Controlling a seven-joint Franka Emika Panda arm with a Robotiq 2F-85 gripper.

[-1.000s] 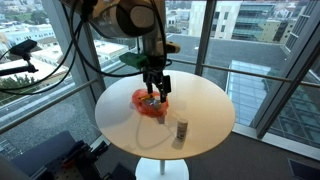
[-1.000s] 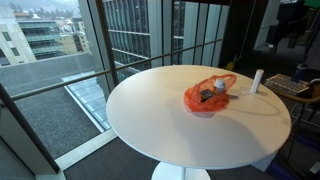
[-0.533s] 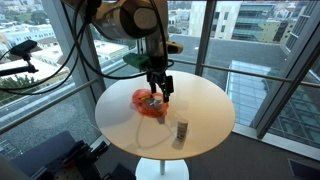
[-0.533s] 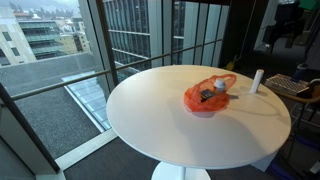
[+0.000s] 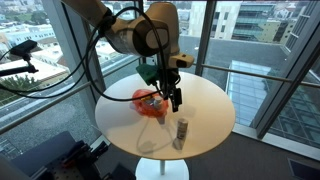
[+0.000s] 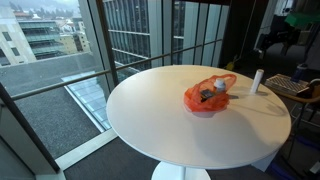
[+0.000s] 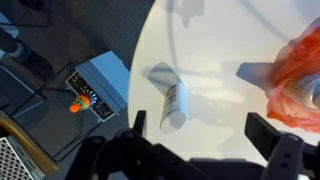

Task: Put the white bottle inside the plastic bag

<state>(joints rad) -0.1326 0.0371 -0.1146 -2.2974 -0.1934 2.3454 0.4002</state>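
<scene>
The white bottle (image 5: 181, 131) stands upright near the front edge of the round white table (image 5: 205, 100). It also shows in an exterior view (image 6: 257, 81) and in the wrist view (image 7: 175, 103). The orange plastic bag (image 5: 149, 103) lies crumpled near the table's middle, with something inside it; it shows in both exterior views (image 6: 208, 94) and at the right edge of the wrist view (image 7: 300, 85). My gripper (image 5: 173, 97) hangs above the table between bag and bottle. In the wrist view the gripper (image 7: 200, 135) is open and empty, the bottle just beyond its left finger (image 7: 138, 122).
The table's edge curves close past the bottle. A grey box (image 7: 100, 85) with cables lies on the floor below that edge. A keyboard-like device (image 6: 290, 86) sits beside the table. Glass walls (image 5: 250, 50) surround the area.
My gripper has moved away from above the orange bag, toward the white bottle, and turned. Bag and bottle have not moved.
</scene>
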